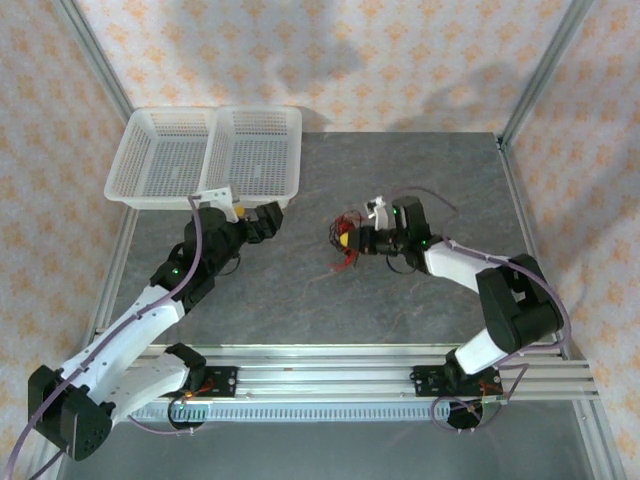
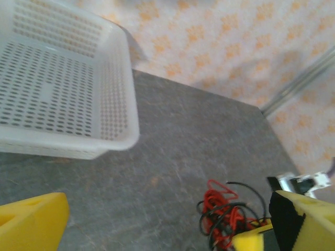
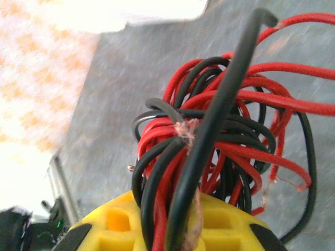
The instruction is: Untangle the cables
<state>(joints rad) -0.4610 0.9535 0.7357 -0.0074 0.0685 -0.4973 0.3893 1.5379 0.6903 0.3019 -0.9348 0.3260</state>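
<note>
Cables [image 1: 346, 243]: one tight knot of thin red + blk wires, pinched at the tips of the right gripper [image 1: 350, 241]. From the right wrist cam the cables [image 3: 220, 141] sit directly ahead of the right gripper [image 3: 172, 227]. Several red and blk strands run down btwn its yellow fingers [image 3: 97, 230], which are clamped on them. The rest balls up just past the tips. One blk strand sticks out toward the cam, blurred. A few red loops splay to the gripper's right, and bare copper ends show on a couple of strands. Can't tell whether the knot rests on the table [image 1: 300, 300] or hangs just off it. In the top view a thin dark strand curves over the table behind the right wrist, on its far side.

From the left wrist cam the cables [image 2: 222, 214] lie ahead and to the right of the left gripper [image 2: 167, 230], close to its right fingertip but apart from it. The left gripper [image 1: 270, 217] is spread wide: yellow fingers [image 2: 31, 219] at opposite edges of the pic, nothing held btwn them.

White perforated basket [image 2: 118, 104] sits ahead-left of the left gripper, on the table. The top view shows it as the right one [image 1: 255, 145] of two side by side, w/ the 2nd basket [image 1: 160, 150] touching it further left. The left gripper's tips are just beside the near right corner of the right one. The two grippers point toward each other, apart.
</note>
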